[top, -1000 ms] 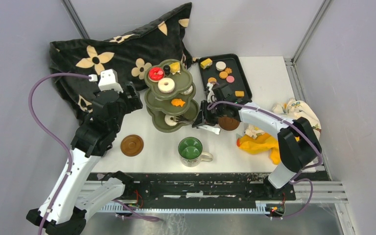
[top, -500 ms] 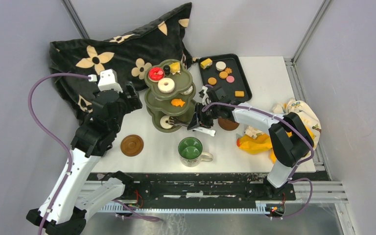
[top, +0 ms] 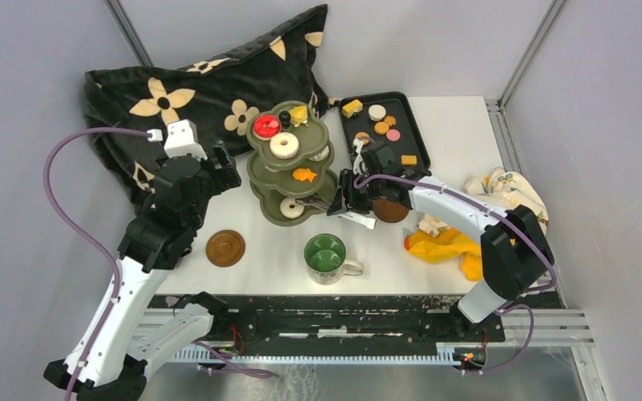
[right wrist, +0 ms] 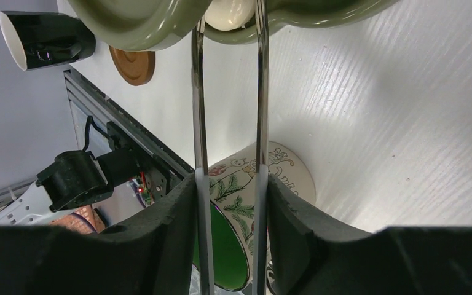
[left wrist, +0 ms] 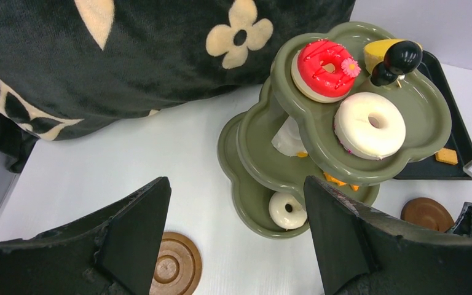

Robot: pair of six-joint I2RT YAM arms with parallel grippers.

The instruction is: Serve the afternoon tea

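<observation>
From above, my right gripper (top: 347,203) pinches the tongs (top: 316,203), tips at the lowest tier of the stand (top: 269,215), I think to leave the white donut (top: 292,208) there; since half a second ago this arm has drawn back rightward. On the left wrist camera, the left gripper (left wrist: 235,182) hangs spread and empty to the left of the stand, waiting. On the right wrist camera, the tongs stand parted and the white donut lies free.
</observation>
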